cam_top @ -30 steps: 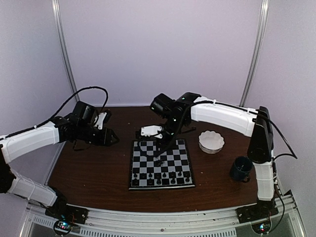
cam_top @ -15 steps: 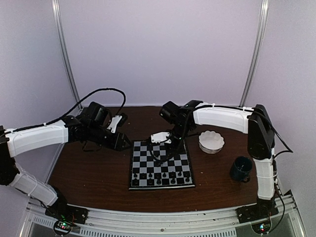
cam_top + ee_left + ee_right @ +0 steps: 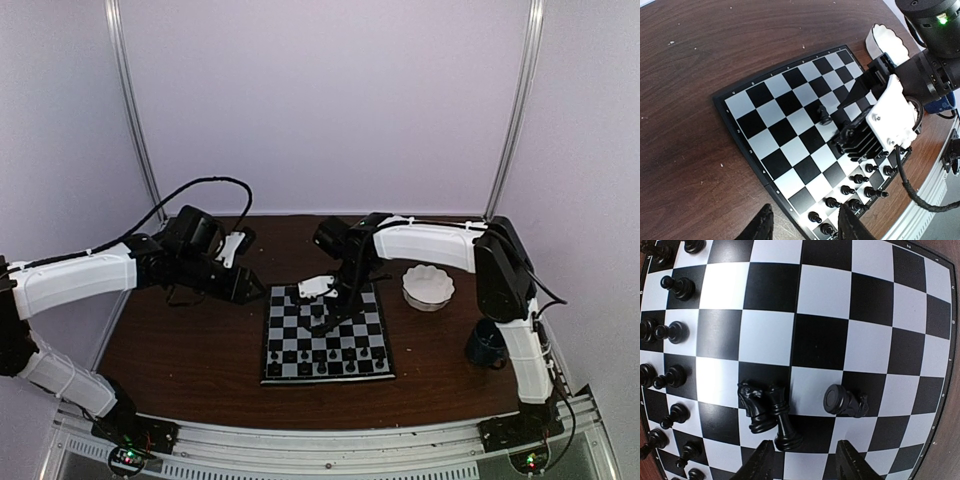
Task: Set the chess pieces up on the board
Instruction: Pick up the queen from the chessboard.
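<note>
Item: board (image 3: 283,318), laid on the surface (image 3: 180,350). Chess pieces (image 3: 321,368): two rows are ranked along the board's near edge. Three strays (image 3: 751,402) are found mid-board, all toppled.
Right end effector (image 3: 802,460): spread, empty, poised over the strays.
Left end effector (image 3: 802,227): spread, empty, beside the board's far-left corner.
Step judged: placing strays.
Next required: descent, then a fine pinch on one.

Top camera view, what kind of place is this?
Probably a robot lab test cell: two arms bolted at the table edge, plain walls with metal posts, and a staged chessboard, bowl and mug.
</note>
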### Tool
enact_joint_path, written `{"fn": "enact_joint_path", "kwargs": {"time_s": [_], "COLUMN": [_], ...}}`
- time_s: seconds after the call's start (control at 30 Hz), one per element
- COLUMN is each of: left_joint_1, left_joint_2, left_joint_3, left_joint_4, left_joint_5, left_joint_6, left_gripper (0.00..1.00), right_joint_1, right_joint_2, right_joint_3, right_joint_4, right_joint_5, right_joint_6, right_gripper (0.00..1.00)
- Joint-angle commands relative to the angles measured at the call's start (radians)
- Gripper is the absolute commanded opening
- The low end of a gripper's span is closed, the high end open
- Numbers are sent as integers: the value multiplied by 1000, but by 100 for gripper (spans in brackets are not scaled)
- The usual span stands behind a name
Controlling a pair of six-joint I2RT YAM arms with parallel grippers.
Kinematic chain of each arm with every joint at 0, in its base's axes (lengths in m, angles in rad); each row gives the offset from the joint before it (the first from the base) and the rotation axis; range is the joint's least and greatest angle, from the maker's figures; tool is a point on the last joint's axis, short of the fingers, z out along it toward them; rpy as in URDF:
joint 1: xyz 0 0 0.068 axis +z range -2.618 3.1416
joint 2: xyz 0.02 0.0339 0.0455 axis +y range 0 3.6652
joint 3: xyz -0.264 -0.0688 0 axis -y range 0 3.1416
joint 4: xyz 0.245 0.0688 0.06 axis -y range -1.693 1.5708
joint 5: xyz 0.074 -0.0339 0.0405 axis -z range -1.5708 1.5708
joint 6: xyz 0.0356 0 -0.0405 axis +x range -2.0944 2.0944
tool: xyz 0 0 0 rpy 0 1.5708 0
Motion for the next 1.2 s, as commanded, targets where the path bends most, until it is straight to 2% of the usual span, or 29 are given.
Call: {"fn": "enact_joint_path", "kwargs": {"time_s": [0.0, 0.17, 0.4, 0.6, 0.93, 1.17], "left_joint_1": [-4, -4, -4, -4, -28, -75], "left_joint_2": [-26, -32, -29, 1, 87, 108], "left_joint_3": [-4, -11, -9, -54, -55, -103], "left_joint_4": [12, 14, 24, 133, 278, 553], "left_joint_5": [-19, -24, -26, -14, 30, 65], "left_joint_6": [-7, -13, -24, -137, -270, -383], "left_gripper": [44, 44, 45, 44, 44, 45], "right_joint_1": [-2, 10, 15, -5, -70, -95], "right_joint_2": [29, 47, 57, 26, -146, -246], "right_joint_3": [31, 26, 22, -2, -111, -152], "right_joint_4": [-9, -26, -37, -7, 46, 57], "right_joint_5": [-21, -31, -64, -59, -202, -322], "right_joint_6": [-15, -27, -8, 47, 147, 227], "right_gripper": [44, 40, 26, 15, 12, 12]}}
